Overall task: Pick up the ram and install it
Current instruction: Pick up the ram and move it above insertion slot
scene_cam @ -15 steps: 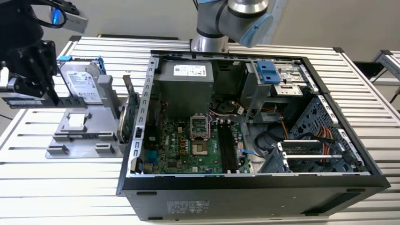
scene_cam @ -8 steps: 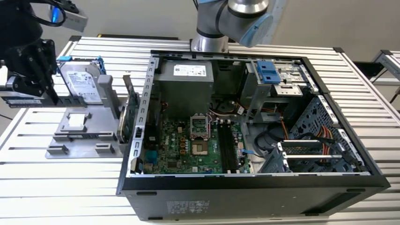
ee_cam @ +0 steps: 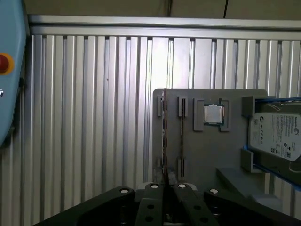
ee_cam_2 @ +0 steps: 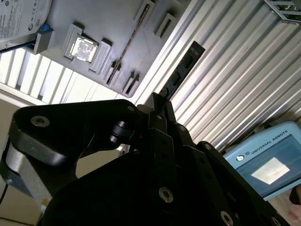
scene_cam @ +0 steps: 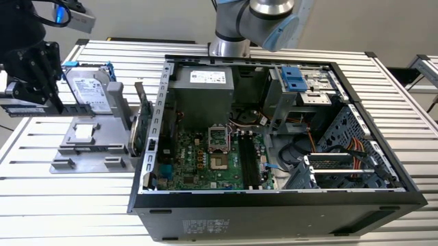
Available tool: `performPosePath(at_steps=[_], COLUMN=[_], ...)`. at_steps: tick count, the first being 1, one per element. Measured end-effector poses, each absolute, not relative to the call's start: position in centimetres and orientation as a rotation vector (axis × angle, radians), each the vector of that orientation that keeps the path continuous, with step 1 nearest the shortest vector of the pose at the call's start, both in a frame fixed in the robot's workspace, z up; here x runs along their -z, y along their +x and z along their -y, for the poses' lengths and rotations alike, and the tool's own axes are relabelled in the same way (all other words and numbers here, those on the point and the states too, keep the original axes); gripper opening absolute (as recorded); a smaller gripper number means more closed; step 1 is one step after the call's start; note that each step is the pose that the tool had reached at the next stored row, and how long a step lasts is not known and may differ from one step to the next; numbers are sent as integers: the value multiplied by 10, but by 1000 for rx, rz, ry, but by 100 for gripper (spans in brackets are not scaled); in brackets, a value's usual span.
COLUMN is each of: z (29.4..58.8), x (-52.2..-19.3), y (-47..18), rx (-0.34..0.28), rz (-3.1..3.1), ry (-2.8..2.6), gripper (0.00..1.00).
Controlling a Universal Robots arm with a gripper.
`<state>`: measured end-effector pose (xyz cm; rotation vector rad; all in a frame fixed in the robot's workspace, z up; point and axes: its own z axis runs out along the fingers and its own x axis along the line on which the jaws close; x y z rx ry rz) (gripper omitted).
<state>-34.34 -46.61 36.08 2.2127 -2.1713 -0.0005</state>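
The ram (ee_cam_2: 182, 73) is a thin dark stick that juts out from between my black fingers (ee_cam_2: 157, 115); the first wrist view shows it edge-on as a narrow line (ee_cam: 164, 136). My gripper (scene_cam: 41, 105) is shut on it and hangs at the exterior view's far left, above the table and left of the grey holder plate (scene_cam: 89, 148). There the ram (scene_cam: 24, 110) lies roughly level below the gripper body. The open computer case (scene_cam: 373, 154) sits to the exterior view's right, with dark memory slots (scene_cam: 247, 159) on its green motherboard.
The holder plate (ee_cam: 202, 155) carries a silver hard drive (scene_cam: 89, 89) in a blue-clipped frame and a square chip (ee_cam: 213, 114). A green card (scene_cam: 145, 123) stands on edge beside the case. A light-blue pendant (ee_cam_2: 268, 162) lies on the ribbed table.
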Motion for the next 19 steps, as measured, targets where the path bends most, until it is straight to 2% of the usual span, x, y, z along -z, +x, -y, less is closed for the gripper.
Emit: performPosePath(at_steps=[19], z=[466], x=[-367], y=[-343], rx=[0], rz=[2171], ry=[2213], gripper=[0])
